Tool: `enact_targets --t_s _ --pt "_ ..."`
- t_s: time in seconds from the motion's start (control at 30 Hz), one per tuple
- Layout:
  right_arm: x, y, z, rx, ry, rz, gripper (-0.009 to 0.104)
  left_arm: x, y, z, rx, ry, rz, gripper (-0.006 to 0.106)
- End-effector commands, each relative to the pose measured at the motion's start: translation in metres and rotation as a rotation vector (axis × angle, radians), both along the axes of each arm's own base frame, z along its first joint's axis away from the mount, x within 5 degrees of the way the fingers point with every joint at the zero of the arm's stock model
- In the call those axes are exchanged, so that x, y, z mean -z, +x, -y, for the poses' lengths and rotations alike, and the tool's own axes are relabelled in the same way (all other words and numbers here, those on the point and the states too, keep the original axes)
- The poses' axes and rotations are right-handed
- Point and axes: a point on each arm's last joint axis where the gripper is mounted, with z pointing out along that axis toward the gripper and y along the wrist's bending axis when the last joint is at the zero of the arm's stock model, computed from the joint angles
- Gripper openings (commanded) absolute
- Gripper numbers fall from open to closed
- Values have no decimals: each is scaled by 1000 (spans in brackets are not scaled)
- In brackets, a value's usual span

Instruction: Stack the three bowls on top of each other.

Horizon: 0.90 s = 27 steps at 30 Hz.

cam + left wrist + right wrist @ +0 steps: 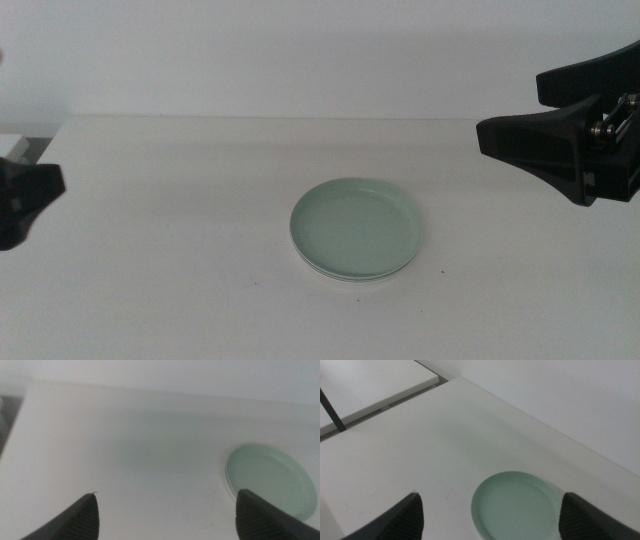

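While both arms hang back, the stack sits mid-table, mint green bowl [357, 228] on top.
The middle view alone shows a pale rim [350, 274] beneath it; colours below unreadable. Left gripper [165, 515] and right gripper [490, 512] are spread wide, empty, with bare table [180, 200] all round.

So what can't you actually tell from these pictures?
- Bowls under the mint green bowl: only thin rim edges show in the middle view; the top bowl hides their colours and count.
- Right gripper: the middle view's right edge cuts off its arm.
- Left gripper: mostly beyond the left edge.
- Mint green bowl in the right wrist view: its near part is cut off by the picture's edge.
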Motion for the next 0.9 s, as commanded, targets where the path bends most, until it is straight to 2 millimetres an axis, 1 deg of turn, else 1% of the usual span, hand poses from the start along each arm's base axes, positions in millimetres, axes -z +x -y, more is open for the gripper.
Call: enact_targets --t_s 0.0,0.1,0.2,0.27,0.4,0.47,0.73,0.8,0.83,0.87 --pt "-2 0 0 11 17 2 91 -5 -8 -2 -13 21 63 94" --pt "-3 3 2 68 63 -14 91 -10 -15 -3 -20 29 109 94" --pt "-5 8 7 160 92 -5 91 -12 -14 -4 -27 32 132 94" --pt "-5 11 11 225 95 -6 91 -12 -14 -4 -27 35 132 94" --pt "-4 19 27 353 66 0 91 -12 -14 -4 -26 37 131 94" --pt "-2 20 31 371 57 -13 91 -12 -14 -4 -26 37 131 94" --pt "-4 18 34 385 69 -9 91 -12 -14 -4 -26 37 131 94" --pt "-6 14 40 411 112 -15 91 -12 -14 -4 -26 37 131 94" --pt "-5 13 46 442 118 -3 91 -12 -14 -4 -26 37 131 94" --pt "-6 6 55 486 134 27 91 -12 -14 -4 -27 36 133 94"
